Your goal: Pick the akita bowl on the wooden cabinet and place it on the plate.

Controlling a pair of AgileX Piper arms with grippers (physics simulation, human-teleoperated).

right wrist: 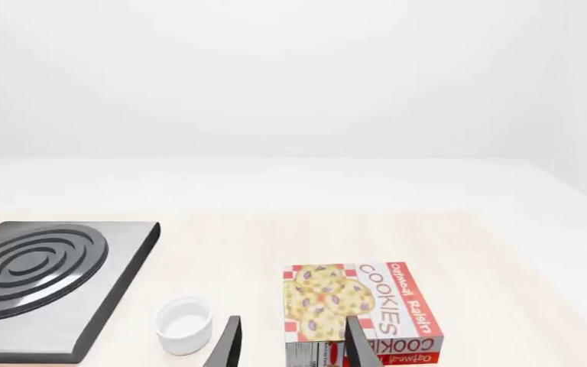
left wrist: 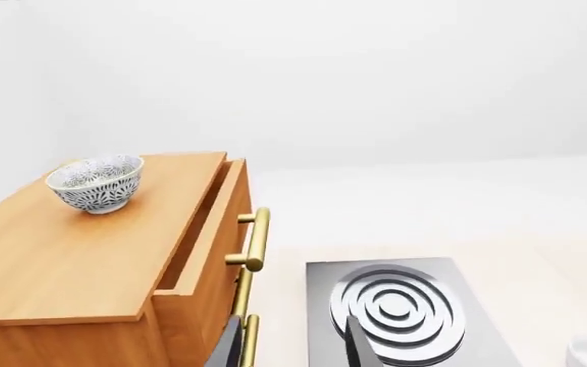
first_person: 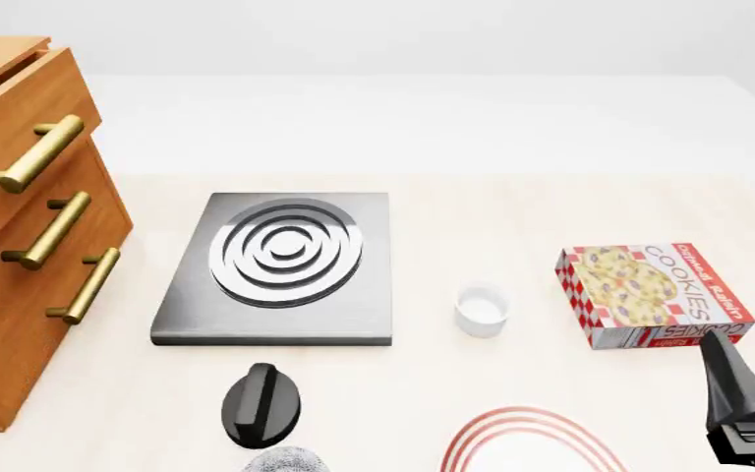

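At the surface's near edge lies the plate, half cut off. Right gripper stands open and empty; left gripper cannot be judged. Farther left, the akita bowl sits atop the wooden cabinet.

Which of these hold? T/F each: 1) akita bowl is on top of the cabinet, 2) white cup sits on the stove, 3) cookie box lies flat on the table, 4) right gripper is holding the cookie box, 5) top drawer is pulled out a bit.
1) True: the akita bowl stands upright on the wooden cabinet.
2) False: the white cup is on the table, between the stove and the cookie box.
3) True.
4) False: the right gripper is open, fingers apart, holding nothing.
5) True: the top drawer juts past the cabinet top.
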